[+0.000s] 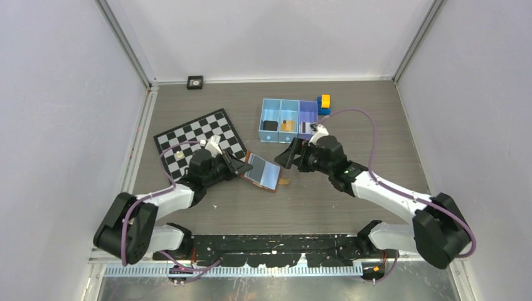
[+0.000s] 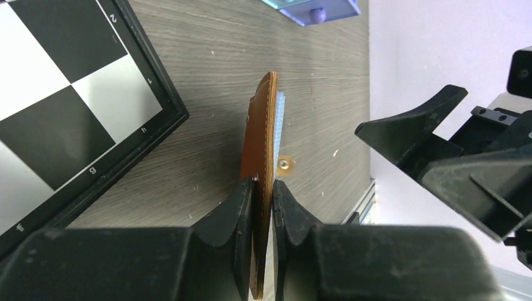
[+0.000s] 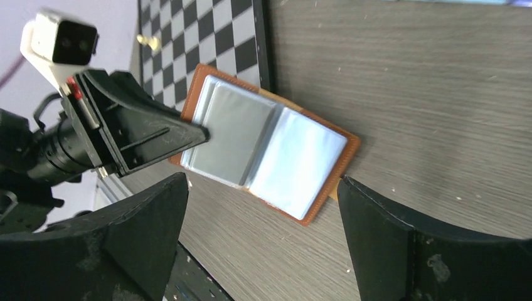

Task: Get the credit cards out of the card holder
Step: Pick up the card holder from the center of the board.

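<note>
My left jaws were almost closed, clamped on the nearest edge of the card holder (image 1: 263, 171), with brown cover and pale sleeve pinched between them. My right jaws were spread wide, gripping nothing, just short of its opposite edge. The card holder was held open above the tabletop (image 1: 313, 207) between both jaws, silvery inside up, brown rim around.

The left arm (image 1: 169, 199) and right arm (image 1: 389, 193) have white links, black joints, purple cables (image 1: 353, 111).

Brown card holder (image 3: 270, 157) with silvery inside; black-and-white checkered board (image 1: 199, 141).
</note>
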Robot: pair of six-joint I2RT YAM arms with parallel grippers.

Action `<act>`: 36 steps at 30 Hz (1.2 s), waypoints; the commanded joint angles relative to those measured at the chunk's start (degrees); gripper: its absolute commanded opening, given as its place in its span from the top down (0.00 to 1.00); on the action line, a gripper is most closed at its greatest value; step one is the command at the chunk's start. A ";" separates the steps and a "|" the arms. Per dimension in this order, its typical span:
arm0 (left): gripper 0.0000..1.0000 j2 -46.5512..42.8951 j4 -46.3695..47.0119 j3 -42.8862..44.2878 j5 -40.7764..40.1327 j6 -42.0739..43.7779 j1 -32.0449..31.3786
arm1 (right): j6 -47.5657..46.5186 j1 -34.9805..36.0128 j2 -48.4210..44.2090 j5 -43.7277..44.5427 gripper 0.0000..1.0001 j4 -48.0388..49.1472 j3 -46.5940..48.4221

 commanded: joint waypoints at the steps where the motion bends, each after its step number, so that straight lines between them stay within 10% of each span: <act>1: 1.00 7.21 10.67 2.95 -2.34 0.29 -2.74 | -2.84 2.98 6.89 1.73 0.07 3.03 3.80; 7: 1.00 13.10 11.83 4.98 -2.95 0.06 -3.65 | -2.80 6.61 18.41 -0.12 0.08 2.62 8.55; 17: 1.00 6.33 -3.92 6.81 -11.86 4.92 -4.70 | 2.71 7.66 27.04 -0.33 0.50 1.21 12.56; 36: 0.83 8.68 -8.54 10.97 -8.11 6.38 -5.99 | 6.34 3.08 36.58 -6.55 0.76 0.80 15.68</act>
